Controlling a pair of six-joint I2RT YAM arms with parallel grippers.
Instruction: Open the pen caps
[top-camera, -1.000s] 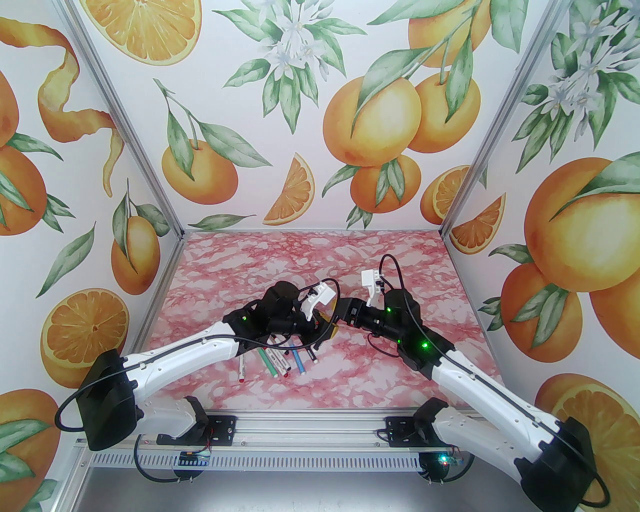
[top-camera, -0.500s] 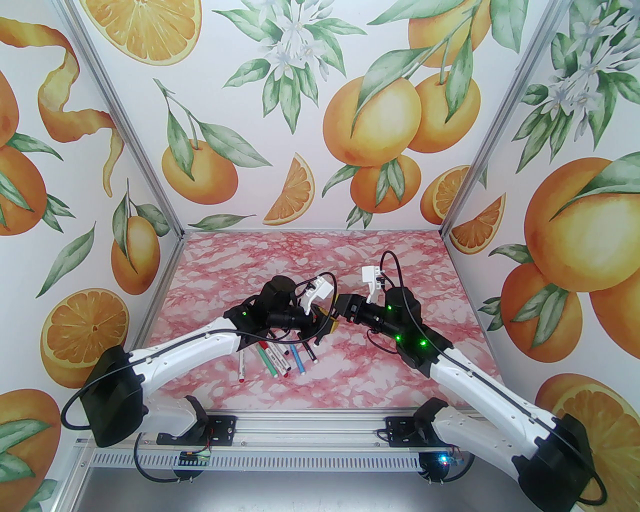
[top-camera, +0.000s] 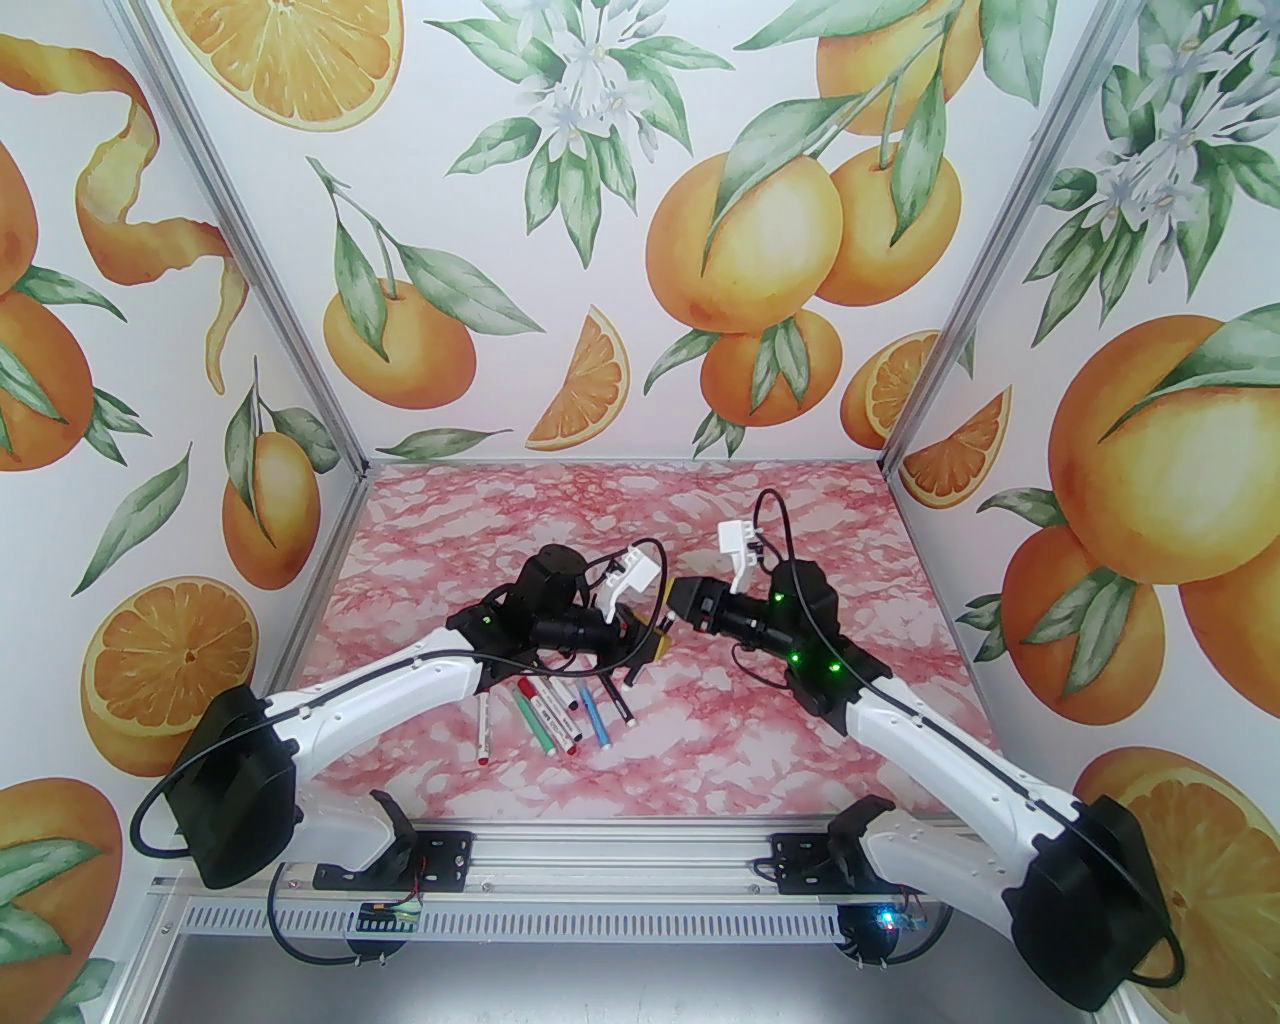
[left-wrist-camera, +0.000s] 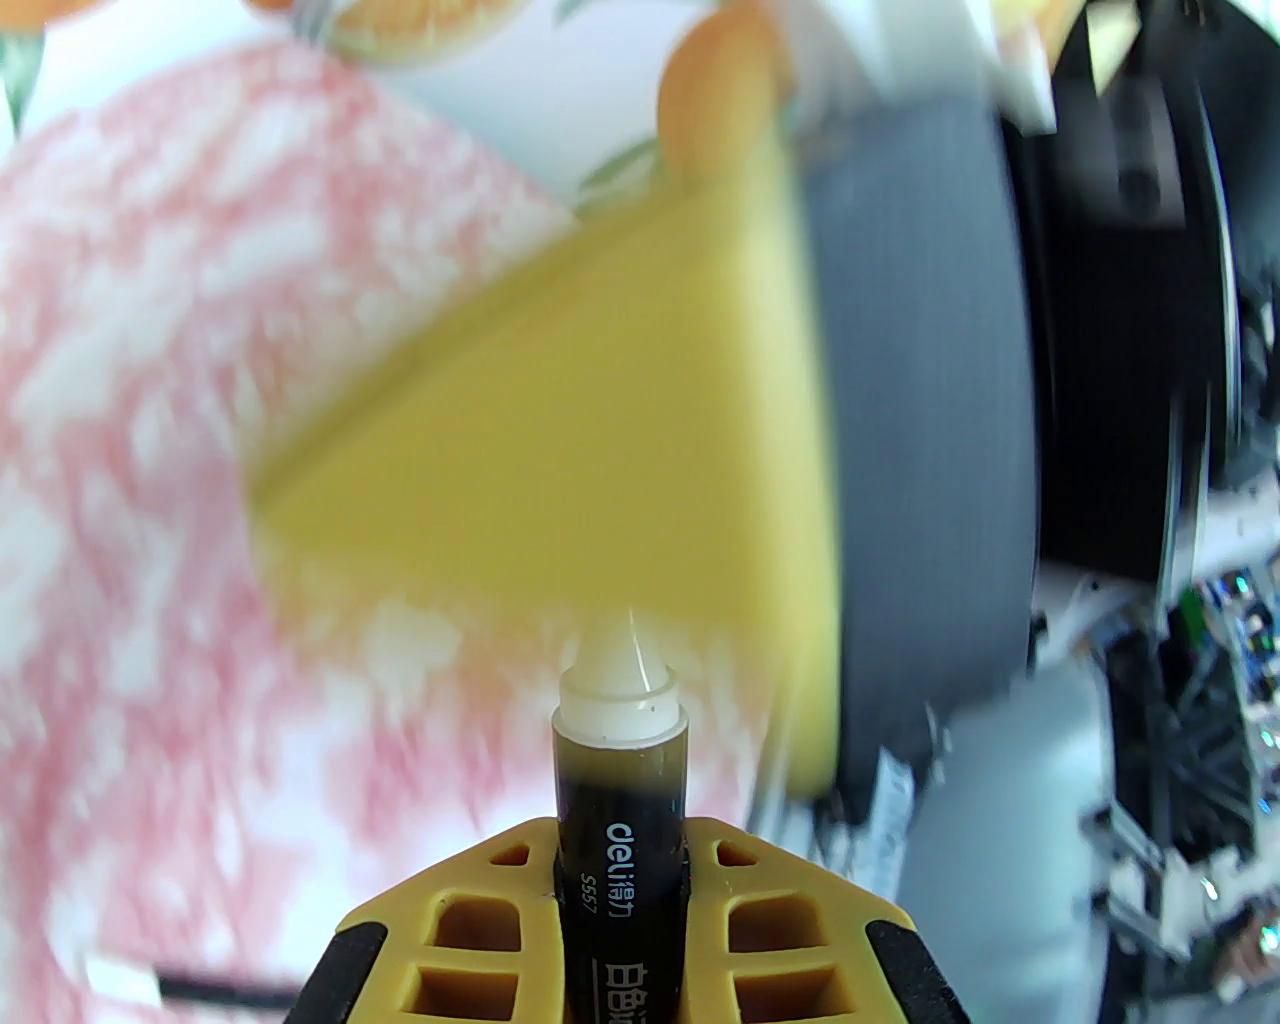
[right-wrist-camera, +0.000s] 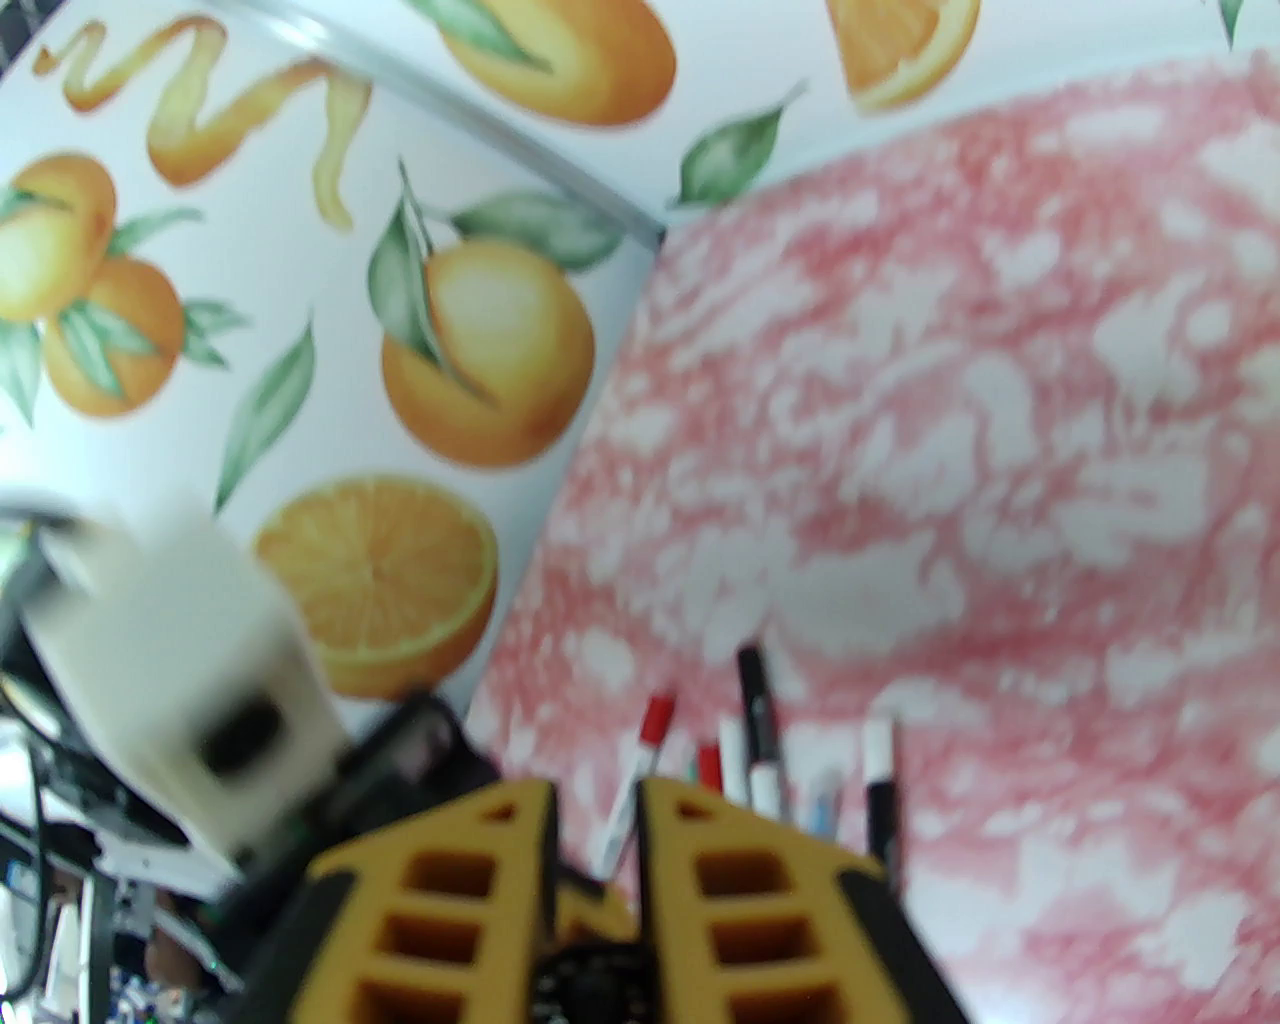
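- Progress: pen (left-wrist-camera: 620, 760) tip now bare, so the cap has just come off.
- Left pincer (left-wrist-camera: 620, 835) clamps the barrel over table (top-camera: 600, 500) centre.
- Right pincer (right-wrist-camera: 597, 800) is closed and has backed toward 12 o'clock; whether it holds the cap, cannot tell.
- Other pens (top-camera: 560, 715) wait at 7 o'clock.

I'm looking at a pink-and-white marbled tabletop (top-camera: 520, 510), boxed in by white wall panels printed with oranges, slices, green leaves and blossom (top-camera: 620, 250). Silver aluminium posts (top-camera: 250, 240) run up both back corners. A slotted metal strip (top-camera: 600, 915) lies along the near edge, with grey sheet metal (top-camera: 600, 985) below it
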